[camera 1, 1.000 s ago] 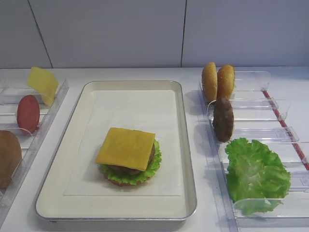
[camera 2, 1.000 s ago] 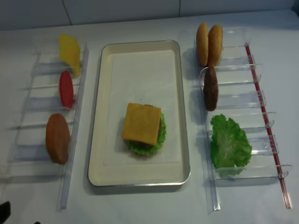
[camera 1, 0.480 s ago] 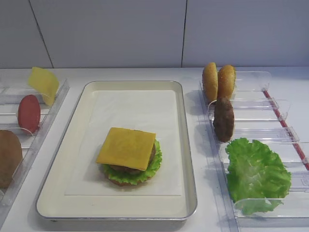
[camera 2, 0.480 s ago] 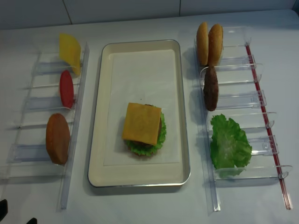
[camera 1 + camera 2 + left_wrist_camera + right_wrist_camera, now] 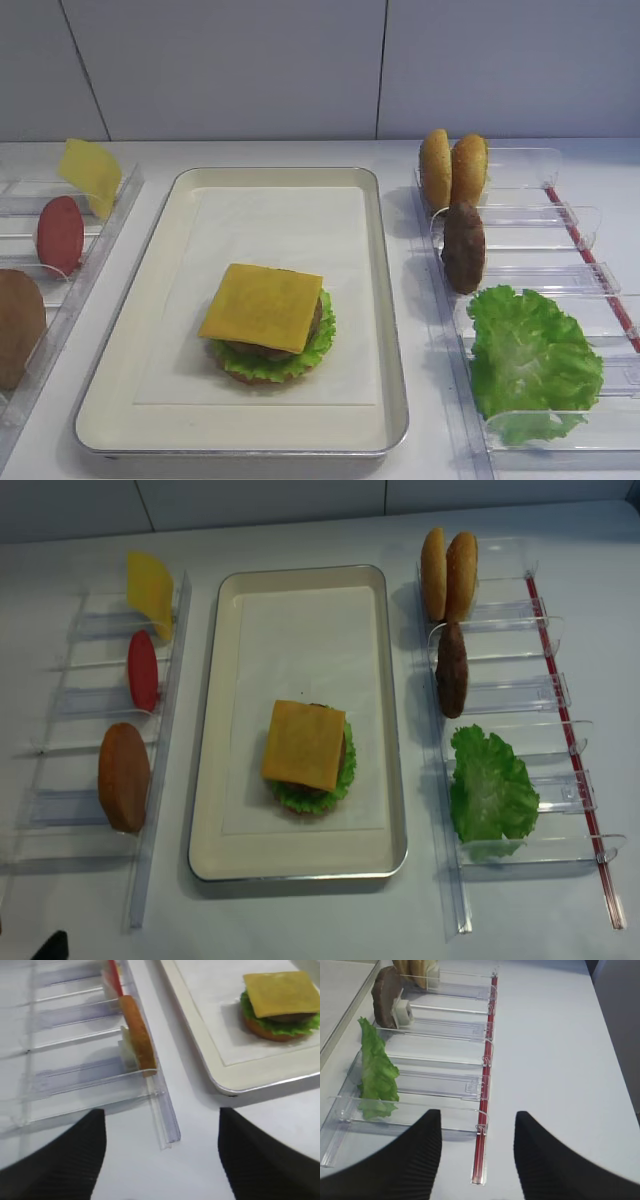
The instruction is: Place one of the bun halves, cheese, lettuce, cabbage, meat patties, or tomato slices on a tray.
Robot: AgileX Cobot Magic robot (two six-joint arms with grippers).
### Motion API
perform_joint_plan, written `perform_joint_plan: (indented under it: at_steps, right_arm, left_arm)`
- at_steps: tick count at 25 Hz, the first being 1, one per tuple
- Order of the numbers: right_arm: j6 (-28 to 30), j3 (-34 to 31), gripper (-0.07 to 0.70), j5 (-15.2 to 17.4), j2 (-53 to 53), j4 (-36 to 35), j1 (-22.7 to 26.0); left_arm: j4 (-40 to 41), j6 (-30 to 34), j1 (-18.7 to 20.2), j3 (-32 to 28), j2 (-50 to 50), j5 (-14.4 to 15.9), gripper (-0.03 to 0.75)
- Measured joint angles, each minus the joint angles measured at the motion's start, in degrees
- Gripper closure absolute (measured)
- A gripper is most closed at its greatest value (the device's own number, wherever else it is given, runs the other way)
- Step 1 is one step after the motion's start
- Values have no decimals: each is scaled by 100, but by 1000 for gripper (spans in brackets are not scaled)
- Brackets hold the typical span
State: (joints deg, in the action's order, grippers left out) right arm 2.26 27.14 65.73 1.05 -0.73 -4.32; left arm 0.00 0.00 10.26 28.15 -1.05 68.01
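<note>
On the tray [image 5: 380, 300], toward its near end, the cheese [image 5: 262, 306] lies flat as the top layer of a stack: lettuce [image 5: 318, 345] ruffles out under it, a meat patty edge [image 5: 312, 320] shows just below the slice, and a bun half [image 5: 265, 1032] sits at the bottom on the white liner. Nothing in that stack has shifted since a second ago, and the bins look the same too. My left claw [image 5: 162, 1155] hangs over bare table beside the left clear bin [image 5: 165, 1125], jaws spread wide and holding nothing; its dark tip at the bottom left corner of the realsense view has slid slightly leftward from where it was. My right claw [image 5: 477, 1155] is likewise spread and empty, hovering at the near end of the right clear bin [image 5: 485, 1060]. That bin holds two upright bun halves [image 5: 452, 168], a spare patty [image 5: 463, 247] and loose lettuce leaves [image 5: 530, 360]. Left bin: pale yellow slice [image 5: 90, 175], tomato slice [image 5: 59, 235], another bun half [image 5: 18, 325]
</note>
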Motion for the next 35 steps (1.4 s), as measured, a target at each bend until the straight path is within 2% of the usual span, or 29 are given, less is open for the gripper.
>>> perform_joint_plan:
  at_steps: [4, 7, 35]
  right_arm:
    - [0, 0, 263, 0, 0, 0, 0]
    - [0, 0, 263, 0, 0, 0, 0]
    - [0, 0, 263, 0, 0, 0, 0]
  left_arm:
    - [0, 0, -560, 0, 0, 0, 280]
    - [0, 0, -734, 0, 0, 0, 280]
    - [0, 0, -750, 0, 0, 0, 280]
